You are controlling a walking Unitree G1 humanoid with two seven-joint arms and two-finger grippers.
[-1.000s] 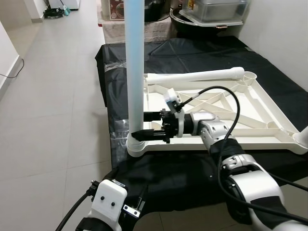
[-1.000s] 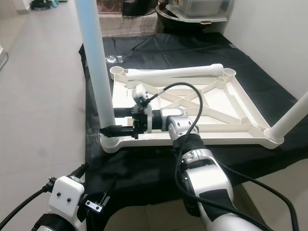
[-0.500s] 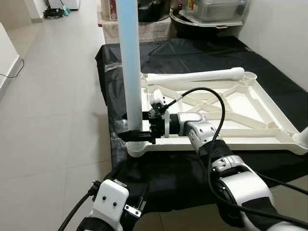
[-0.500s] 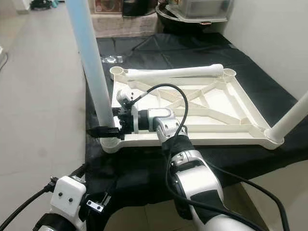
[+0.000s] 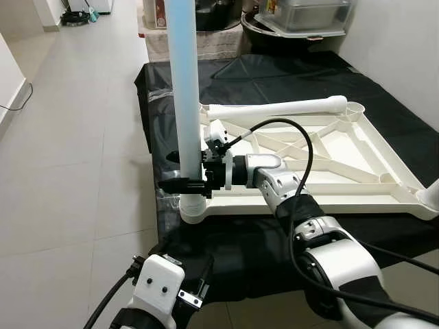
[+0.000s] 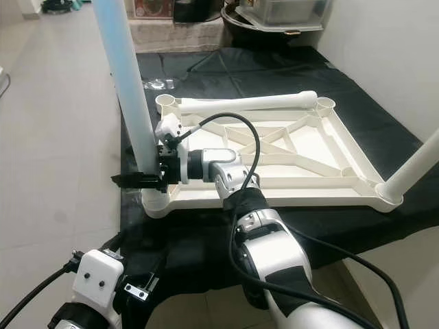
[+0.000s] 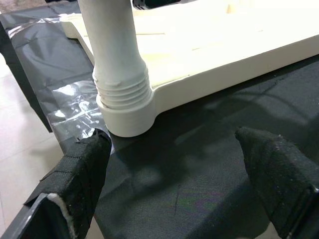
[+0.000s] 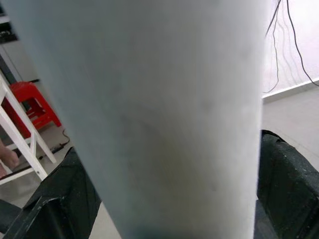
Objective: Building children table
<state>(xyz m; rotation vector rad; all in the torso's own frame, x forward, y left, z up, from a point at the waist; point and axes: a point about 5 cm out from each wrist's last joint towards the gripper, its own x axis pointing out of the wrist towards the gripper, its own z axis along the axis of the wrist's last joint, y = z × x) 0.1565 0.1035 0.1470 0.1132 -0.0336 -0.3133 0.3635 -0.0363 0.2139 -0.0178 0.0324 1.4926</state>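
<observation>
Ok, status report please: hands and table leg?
Right hand astride upright table leg, fingers not closed. Left hand open, low near the corner socket. Nothing blocking.

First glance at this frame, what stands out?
The tall pale blue leg standing upright in the near-left corner socket of the upturned white tabletop. The right tool straddles its base. A loose white leg lies along the tabletop's far edge.
</observation>
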